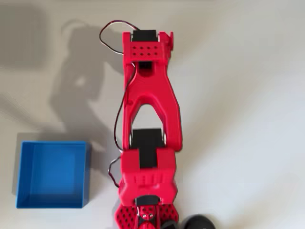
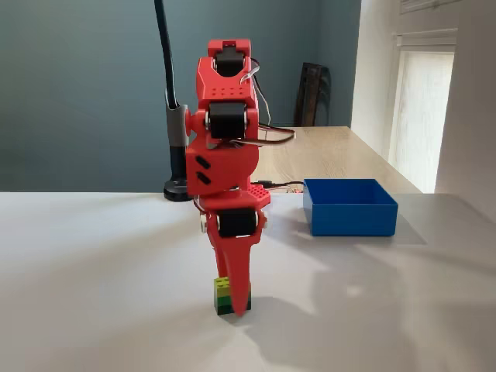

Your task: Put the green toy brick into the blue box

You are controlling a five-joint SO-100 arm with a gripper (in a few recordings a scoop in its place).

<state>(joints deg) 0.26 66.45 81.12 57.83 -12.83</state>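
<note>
We see the red gripper straight down on the green toy brick, which sits on the white table and touches a finger, likely set for a top grasp; we cannot tell whether the jaws have closed. The blue box waits well apart, empty.

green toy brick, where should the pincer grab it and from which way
Judging by the fixed view, grip the green toy brick across its darker side walls, coming straight down from above: it stands upright on the table, studs up. The pincer is already down at it.
</note>
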